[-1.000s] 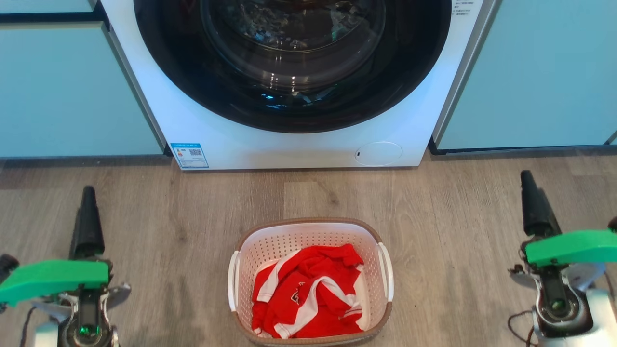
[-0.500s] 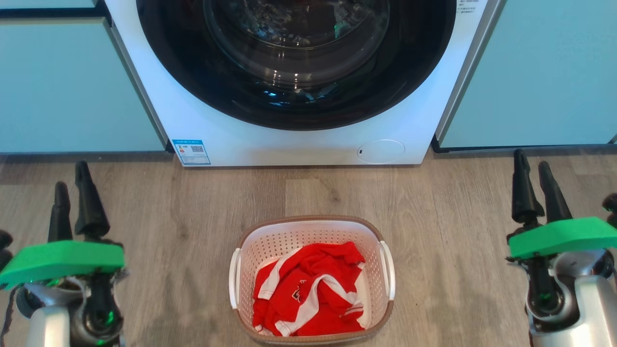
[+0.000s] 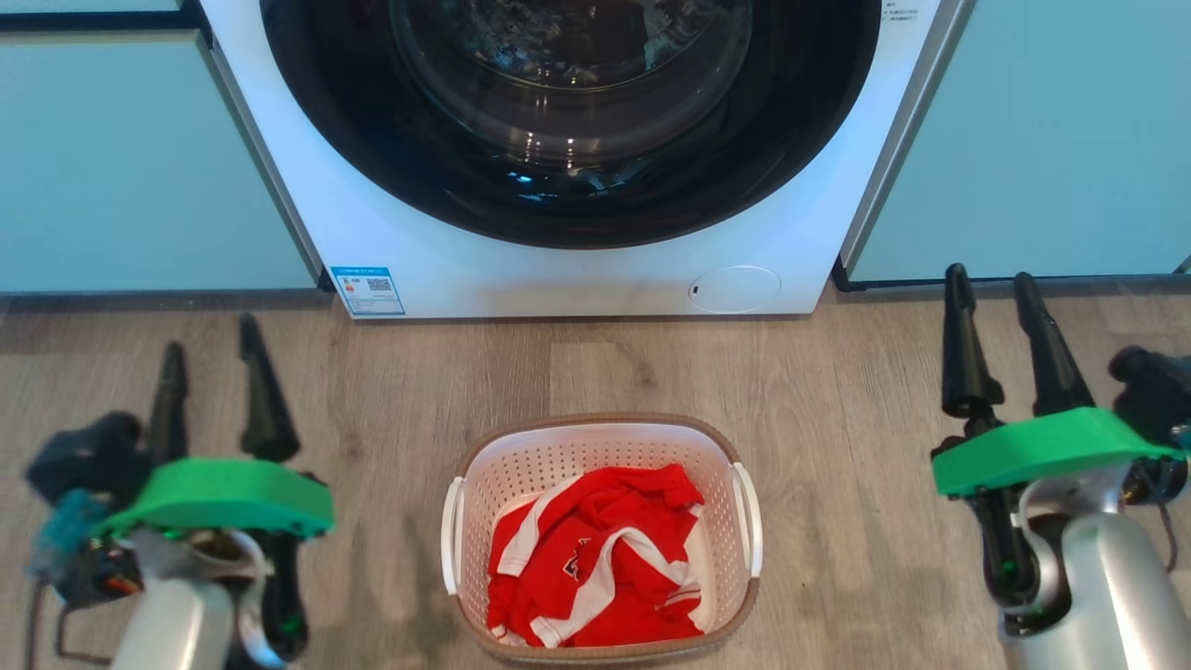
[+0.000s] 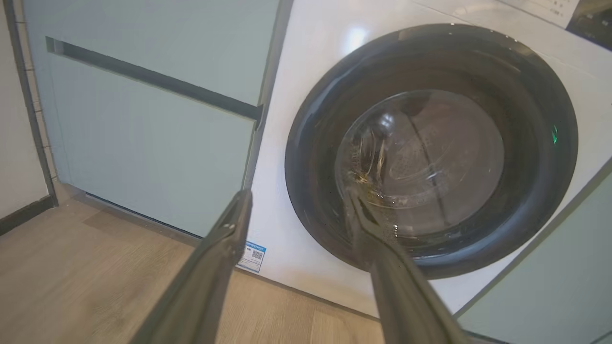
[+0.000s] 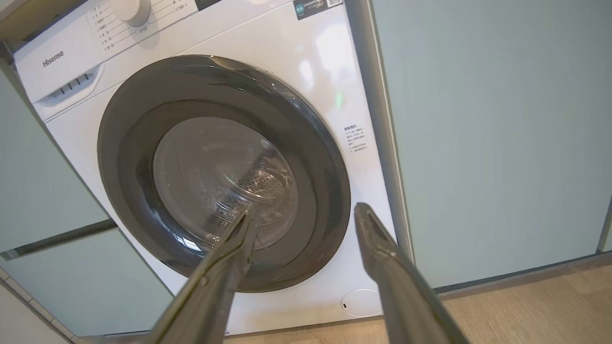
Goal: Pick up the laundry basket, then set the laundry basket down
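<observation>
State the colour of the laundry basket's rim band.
Brown. The laundry basket shows best in the head view.

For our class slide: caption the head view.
Left gripper and right gripper, both open, flank the laundry basket of red clothing before the washing machine.

Our right gripper (image 5: pixel 306 209) holds its two long dark fingers spread apart, nothing between them. Beyond them we see the white front-loading washing machine (image 5: pixel 315 57), its round dark glass door (image 5: pixel 224 172) closed. A pale green cabinet panel (image 5: pixel 487 143) stands just beside it on the light wooden floor (image 5: pixel 526 310).
</observation>
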